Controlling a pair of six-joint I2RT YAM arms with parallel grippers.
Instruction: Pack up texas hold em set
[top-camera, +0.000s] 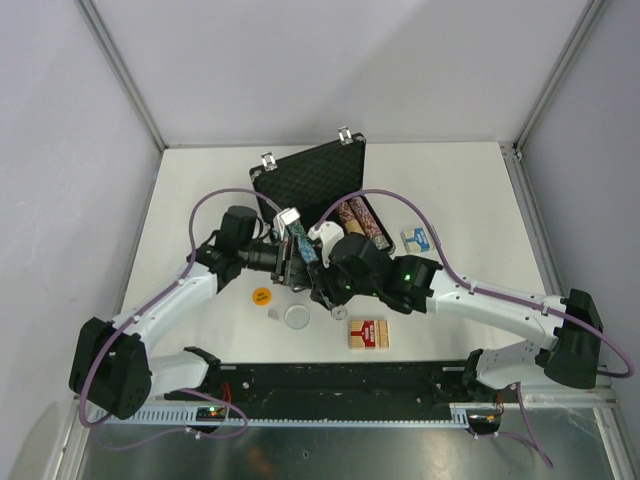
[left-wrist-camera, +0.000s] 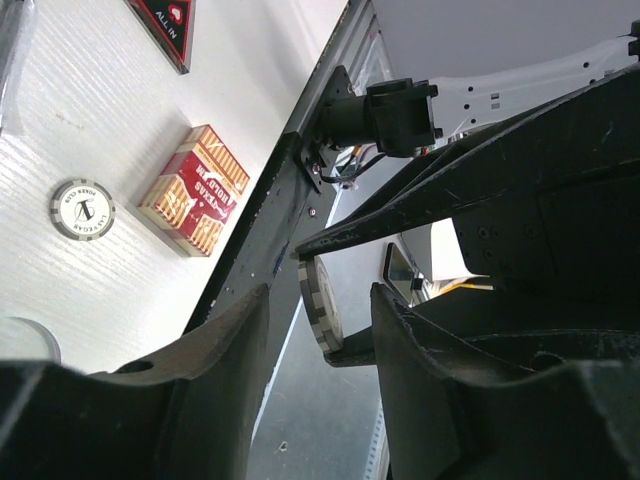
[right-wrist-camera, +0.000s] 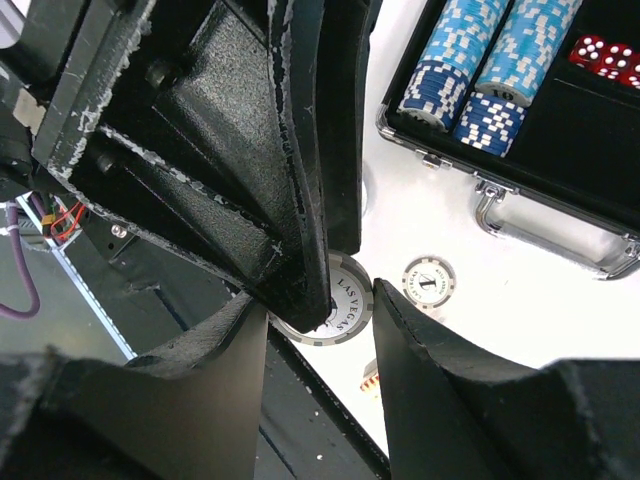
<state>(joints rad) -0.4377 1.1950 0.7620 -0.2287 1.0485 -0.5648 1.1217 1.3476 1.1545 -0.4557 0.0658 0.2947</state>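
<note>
The black silver-trimmed case (top-camera: 308, 178) lies open at the table's back. Its tray holds rows of blue chips (right-wrist-camera: 480, 70) and red dice (right-wrist-camera: 605, 60). My two grippers meet in mid-air in front of it. My right gripper (right-wrist-camera: 320, 300) is shut on the rim of a grey-white "LAS VEGAS" chip (right-wrist-camera: 352, 300). My left gripper (left-wrist-camera: 320, 295) is open, with its fingers either side of that chip (left-wrist-camera: 322, 310) and gaps to both faces. In the top view the left gripper (top-camera: 303, 260) and the right gripper (top-camera: 318, 276) overlap, and the chip is hidden.
A red card deck (top-camera: 367, 334) lies near the front edge, also in the left wrist view (left-wrist-camera: 195, 190). A blue deck (top-camera: 415, 238) lies right of the case. An orange button (top-camera: 261, 295) and a white button (top-camera: 297, 317) lie front left. A loose chip (left-wrist-camera: 82, 208) and the "ALL IN" triangle (left-wrist-camera: 165, 25) lie on the table.
</note>
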